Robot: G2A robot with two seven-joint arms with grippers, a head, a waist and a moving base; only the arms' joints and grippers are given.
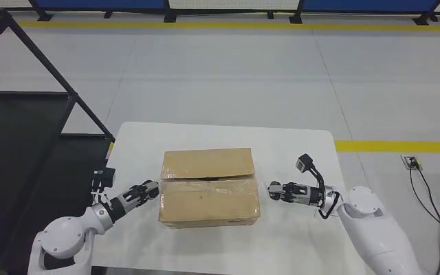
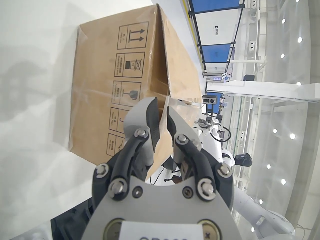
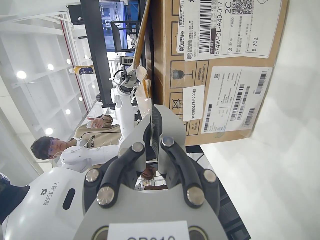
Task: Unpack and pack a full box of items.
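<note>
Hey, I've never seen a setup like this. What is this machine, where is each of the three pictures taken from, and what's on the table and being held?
It is a two-armed robot working at a white table. One picture looks down from a camera above the arms. The other two come from cameras on the wrists, so each shows its own gripper close up. A brown cardboard box stands on the table, its top flaps folded over. The left gripper is shut on the end of the near flap. The right gripper is shut at the box's opposite end; what it pinches, I cannot tell.
</note>
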